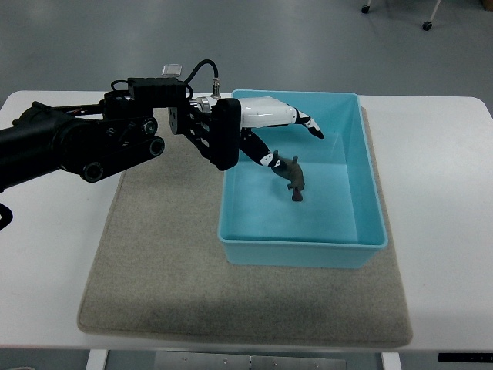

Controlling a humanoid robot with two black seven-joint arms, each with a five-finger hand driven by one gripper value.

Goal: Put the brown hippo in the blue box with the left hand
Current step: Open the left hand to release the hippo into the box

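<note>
The brown hippo (296,179) is inside the blue box (372,177), near the middle of its floor. My left hand (297,148) reaches over the box's left wall from the black arm at the left. Its white and black fingers (310,126) are spread apart and hold nothing. The tip of the lower finger ends just left of the hippo's upper end; I cannot tell whether they touch. The right arm does not show.
The box stands on a grey felt mat (162,262) that covers most of a white table (439,193). Grey floor and chair castors (426,25) lie beyond the table's far edge.
</note>
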